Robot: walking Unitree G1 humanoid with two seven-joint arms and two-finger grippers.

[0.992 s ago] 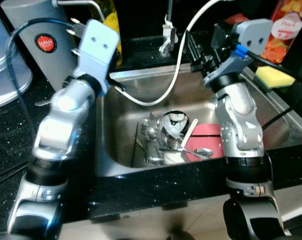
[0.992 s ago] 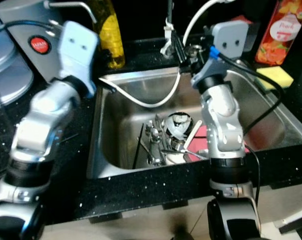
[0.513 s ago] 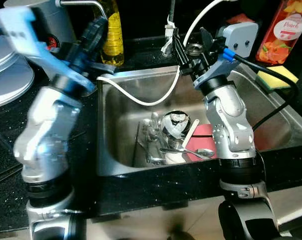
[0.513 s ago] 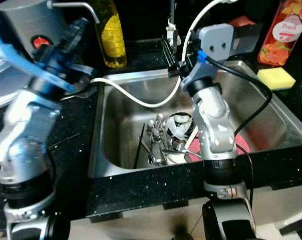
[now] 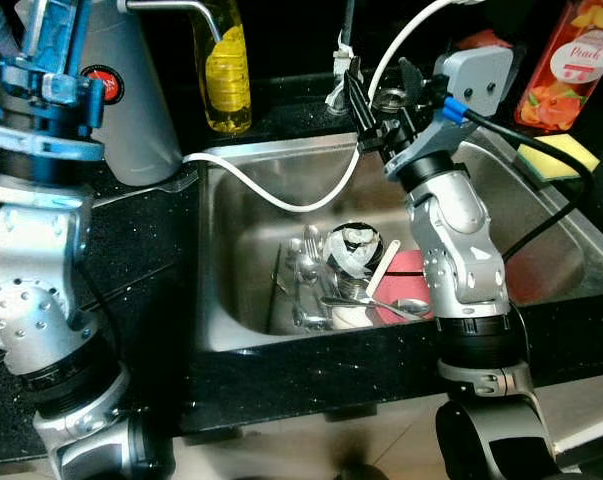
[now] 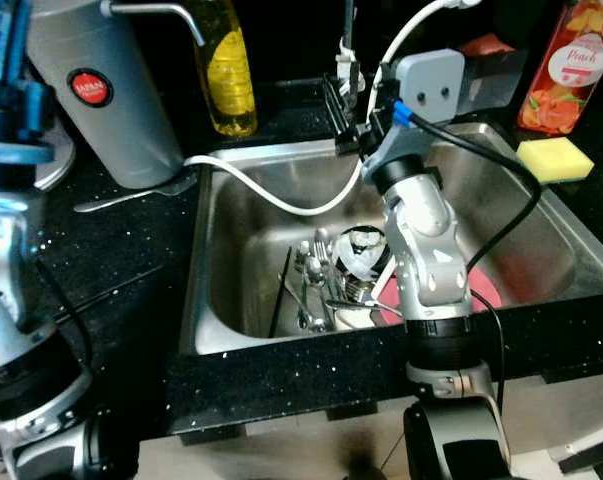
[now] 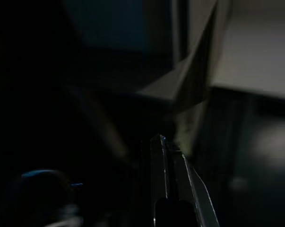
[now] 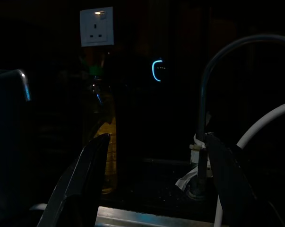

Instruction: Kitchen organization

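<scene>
Left arm swung up and out to the counter side, left gripper (image 5: 51, 25) fingers impossible to tell, right gripper (image 6: 346, 105) spread and empty above the sink (image 5: 241, 200), cutlery (image 5: 306, 270) and pink plate (image 5: 416, 275) untouched inside, so nothing organized yet.

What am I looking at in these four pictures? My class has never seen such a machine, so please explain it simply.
This is a humanoid robot at a kitchen sink. The two bright pictures come from its head, looking down; the two dark ones come from cameras on its wrists. The right gripper is raised near the tap, its fingers open and holding nothing. The left gripper is lifted high at the side. In the sink lie cutlery and a red plate. A sponge and yellow bottle sit on the counter.
</scene>
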